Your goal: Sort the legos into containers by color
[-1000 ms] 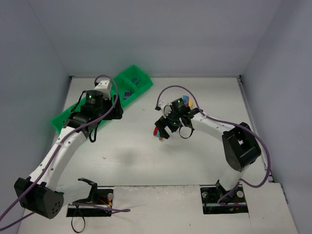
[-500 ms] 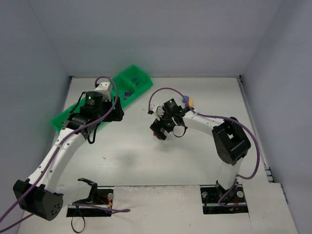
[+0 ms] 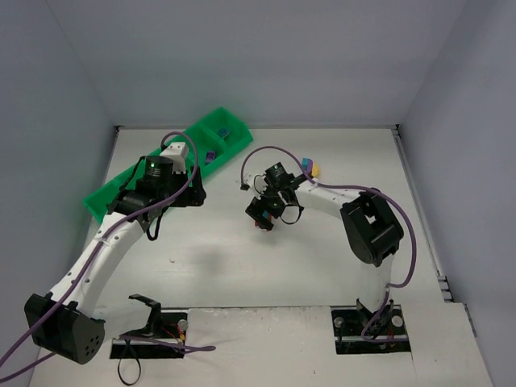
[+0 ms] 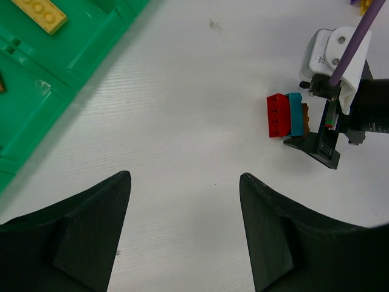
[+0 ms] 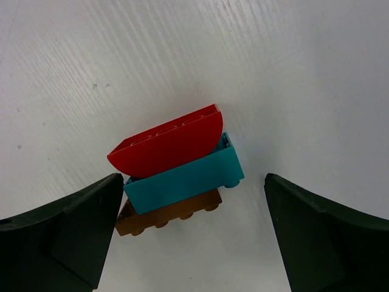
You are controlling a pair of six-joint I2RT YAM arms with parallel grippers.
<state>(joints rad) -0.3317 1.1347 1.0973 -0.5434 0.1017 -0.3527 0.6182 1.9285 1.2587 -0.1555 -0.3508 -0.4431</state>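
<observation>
Centrally, red-teal-brown lego stack [image 5: 173, 173] on table [image 5: 273, 73], right claw [image 5: 193, 201] wide astride it, left claw [image 4: 184, 182] wide, near green tray [image 4: 91, 42] edge

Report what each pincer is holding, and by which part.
Nothing is held. The right pincer stands open, the red, teal and brown lego stack lying loose between its fingers; the left pincer is open and empty.

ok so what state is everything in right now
left end effector: open, empty
right end effector: open around the red-teal-brown stack
red-teal-brown stack: stuck together, lying on the table
yellow lego: lying in the green tray
loose legos: unsorted on the table
</observation>
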